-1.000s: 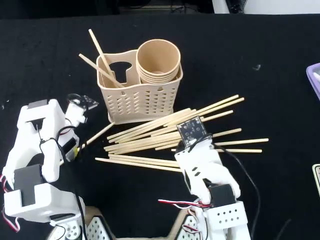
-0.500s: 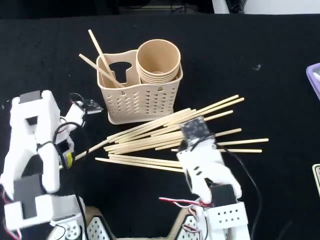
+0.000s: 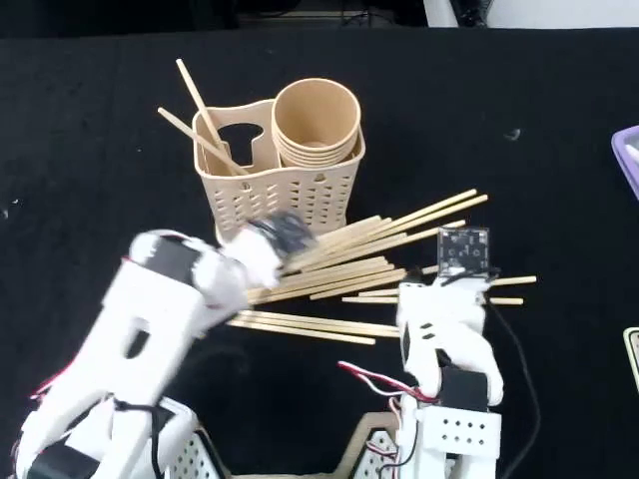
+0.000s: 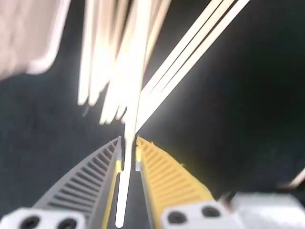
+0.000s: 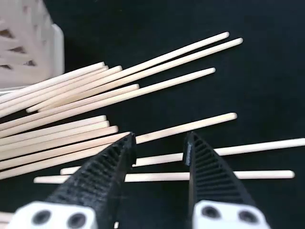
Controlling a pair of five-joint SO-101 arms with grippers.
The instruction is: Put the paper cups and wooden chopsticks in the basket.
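Observation:
A beige slotted basket (image 3: 280, 190) holds a stack of paper cups (image 3: 317, 120) and a few upright chopsticks (image 3: 205, 115). In front of it, a loose pile of wooden chopsticks (image 3: 384, 239) lies fanned on the black table. My left arm (image 3: 190, 289) stretches over the pile's left end. Its gripper (image 4: 127, 141) is shut on a single chopstick (image 4: 136, 90), above the pile. My right arm (image 3: 444, 319) is at the pile's right end. Its gripper (image 5: 158, 138) is open just over a chopstick (image 5: 190, 125), nothing between its fingers.
The basket's corner (image 5: 28, 43) lies beyond the pile in the right wrist view. A purple container's edge (image 3: 627, 155) is at the table's far right. Bare black table lies behind and to the right of the basket.
My left arm has swung fast to the right from the table's left side, carrying its chopstick over the pile. My right arm has shifted a little to the right.

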